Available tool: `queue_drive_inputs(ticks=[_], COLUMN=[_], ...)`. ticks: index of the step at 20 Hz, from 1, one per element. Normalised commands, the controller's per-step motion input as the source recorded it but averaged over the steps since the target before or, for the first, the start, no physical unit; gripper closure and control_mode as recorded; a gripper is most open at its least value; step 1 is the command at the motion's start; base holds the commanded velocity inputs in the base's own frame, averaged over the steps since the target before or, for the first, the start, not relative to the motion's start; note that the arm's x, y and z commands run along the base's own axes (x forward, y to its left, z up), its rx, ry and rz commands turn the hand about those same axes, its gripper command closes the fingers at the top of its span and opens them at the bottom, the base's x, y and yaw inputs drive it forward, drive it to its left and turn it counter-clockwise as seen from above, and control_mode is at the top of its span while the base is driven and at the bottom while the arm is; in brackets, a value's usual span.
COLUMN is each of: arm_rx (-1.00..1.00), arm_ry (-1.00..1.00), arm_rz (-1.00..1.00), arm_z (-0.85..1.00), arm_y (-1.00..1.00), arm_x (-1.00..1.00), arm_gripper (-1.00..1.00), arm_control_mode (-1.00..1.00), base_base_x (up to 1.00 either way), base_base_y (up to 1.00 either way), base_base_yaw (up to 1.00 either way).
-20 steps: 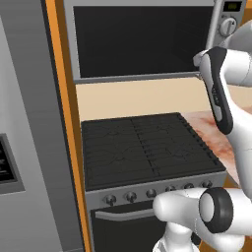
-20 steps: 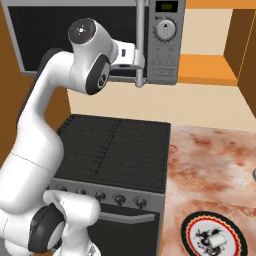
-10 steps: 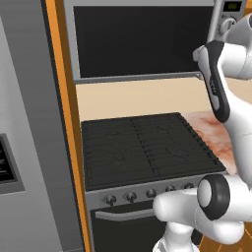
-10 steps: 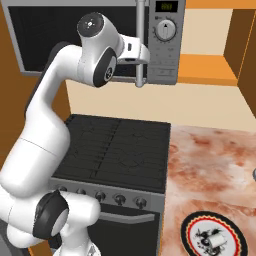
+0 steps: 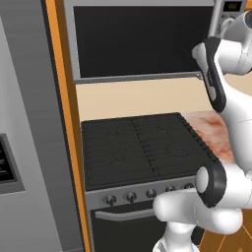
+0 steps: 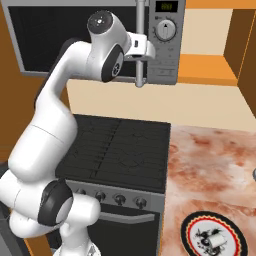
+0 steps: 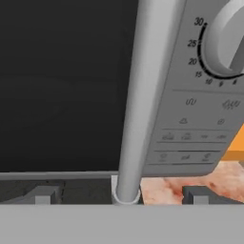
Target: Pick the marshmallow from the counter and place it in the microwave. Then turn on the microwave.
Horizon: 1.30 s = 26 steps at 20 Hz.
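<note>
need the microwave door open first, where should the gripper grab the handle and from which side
Grip the long vertical bar handle of the microwave near its lower end, coming straight at the door front. The open gripper is still in front of it, lined up to go one finger either side; the bar stands clear of the glass.

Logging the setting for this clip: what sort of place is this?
A home-style kitchen, computer-rendered. A black stovetop with knobs sits beside a mottled reddish stone counter, a silver microwave with a dial and bar handle hangs above, and orange cabinets frame it.
</note>
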Motion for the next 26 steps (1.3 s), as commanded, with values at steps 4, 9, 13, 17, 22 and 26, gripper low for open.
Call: queue_drive_inputs(ticks=[4, 9, 13, 17, 22, 26], arm_rx=[0.0, 0.0, 0.0, 0.0, 0.0, 0.0], arm_ry=[0.0, 0.0, 0.0, 0.0, 0.0, 0.0], arm_rz=[0.0, 0.0, 0.0, 0.0, 0.0, 0.0], arm_z=[0.0, 0.0, 0.0, 0.0, 0.0, 0.0], arm_y=[-0.06, -0.07, -0.09, -0.04, -0.04, -0.04], arm_x=[0.29, 0.28, 0.28, 0.22, 0.18, 0.17], arm_gripper=[-1.0, -1.0, -1.0, -1.0, -1.0, -1.0], arm_control_mode=[-1.0, -1.0, -1.0, -1.0, -1.0, -1.0], base_base_x=[0.0, 0.0, 0.0, 0.0, 0.0, 0.0], base_base_y=[0.0, 0.0, 0.0, 0.0, 0.0, 0.0], base_base_yaw=[0.0, 0.0, 0.0, 0.0, 0.0, 0.0])
